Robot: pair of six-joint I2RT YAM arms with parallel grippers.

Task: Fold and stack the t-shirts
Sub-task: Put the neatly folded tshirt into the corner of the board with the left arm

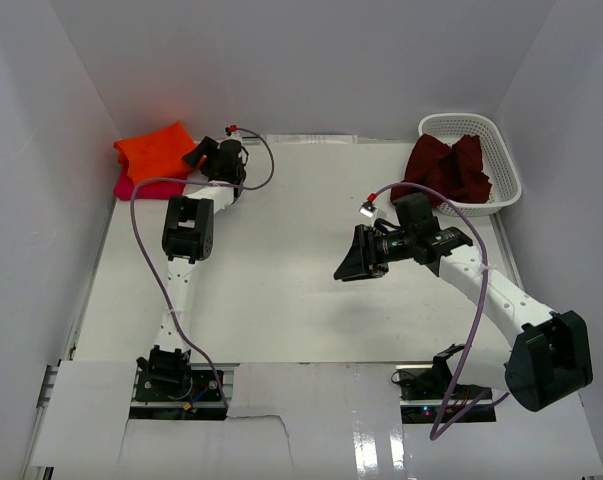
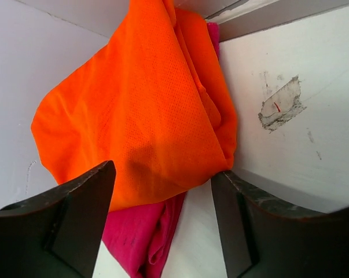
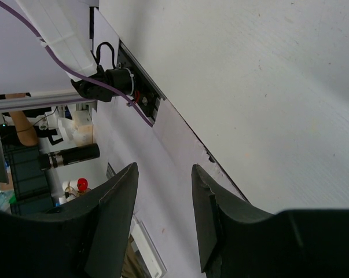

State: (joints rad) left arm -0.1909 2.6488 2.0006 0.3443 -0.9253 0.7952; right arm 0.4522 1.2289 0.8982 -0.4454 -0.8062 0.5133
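In the far left corner, the orange t-shirt (image 1: 156, 150) lies on the magenta t-shirt (image 1: 144, 189), seemingly as the stack. The left fingers (image 2: 76, 197) are spread at its edge. The right fingers (image 3: 113, 200) are spread and empty. The maroon t-shirt (image 1: 448, 168) is in the basket (image 1: 508, 175).

Plain white walls (image 1: 281, 60) close in the white table (image 1: 281, 280) on three sides under even light. A scuffed grey patch (image 2: 281, 107) marks the tabletop near one wall.

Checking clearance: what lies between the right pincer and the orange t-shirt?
Bare table, then the left arm just before the orange t-shirt, per the top view.
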